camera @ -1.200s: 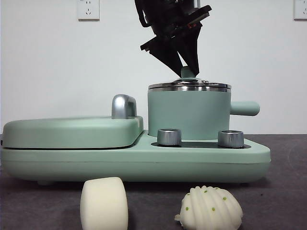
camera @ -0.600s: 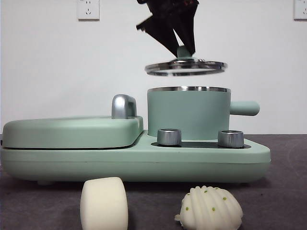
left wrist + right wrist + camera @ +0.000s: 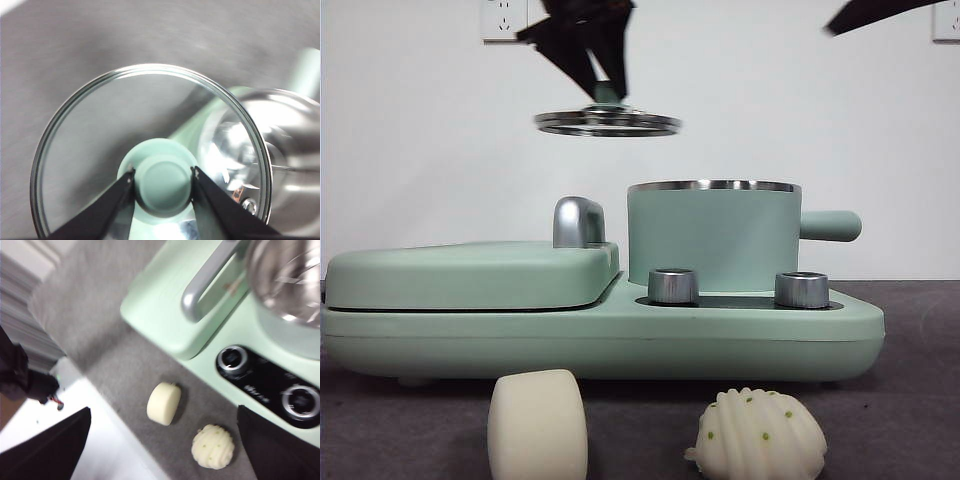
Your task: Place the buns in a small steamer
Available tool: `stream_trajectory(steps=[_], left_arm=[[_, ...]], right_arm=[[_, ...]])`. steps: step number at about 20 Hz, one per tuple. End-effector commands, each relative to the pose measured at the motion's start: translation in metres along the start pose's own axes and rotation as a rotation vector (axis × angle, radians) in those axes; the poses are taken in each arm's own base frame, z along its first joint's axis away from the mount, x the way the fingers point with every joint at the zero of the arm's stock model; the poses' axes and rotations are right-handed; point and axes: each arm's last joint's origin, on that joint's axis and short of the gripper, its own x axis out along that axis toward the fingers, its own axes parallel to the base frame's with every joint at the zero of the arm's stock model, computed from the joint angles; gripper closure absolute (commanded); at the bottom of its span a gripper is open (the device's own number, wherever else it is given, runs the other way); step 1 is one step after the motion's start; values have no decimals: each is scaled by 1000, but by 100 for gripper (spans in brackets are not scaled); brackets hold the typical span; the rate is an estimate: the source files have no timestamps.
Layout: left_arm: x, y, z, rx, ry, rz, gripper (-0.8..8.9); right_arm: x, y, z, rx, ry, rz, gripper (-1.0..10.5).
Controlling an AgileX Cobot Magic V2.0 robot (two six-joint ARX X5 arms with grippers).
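Flat griddle lid (image 3: pixel 470 275) with chrome handle (image 3: pixel 578 222); two knobs (image 3: pixel 672 285)

Front view is bright and even against the white wall, pretty sharp, with only soft shadows under the smooth bun (image 3: pixel 537 425) and the ridged bun (image 3: pixel 756 436). The steamer's steel rim (image 3: pixel 713 186) catches a clean highlight. Left wrist view is smeared with motion blur: the table (image 3: pixel 125 35) is all streaks, and there's heavy glare off the shiny pot interior (image 3: pixel 270 145) seen through the glass lid (image 3: pixel 90 135). Right wrist view is soft and blurry too, worst toward the edges.
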Motion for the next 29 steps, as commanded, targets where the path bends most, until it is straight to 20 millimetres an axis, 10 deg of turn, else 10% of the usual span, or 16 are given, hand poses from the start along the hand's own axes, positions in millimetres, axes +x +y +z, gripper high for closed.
stream_trajectory(steps=[1, 16, 29], left_arm=[[-13, 19, 3, -39, -60, 39, 700], [-31, 104, -22, -226, -55, 178, 700], [-33, 109, -24, -245, -56, 185, 700]], right_arm=[[28, 17, 8, 6, 80, -23, 484], [201, 44, -32, -101, 453, -153, 484], [232, 30, -49, -106, 526, -255, 808]])
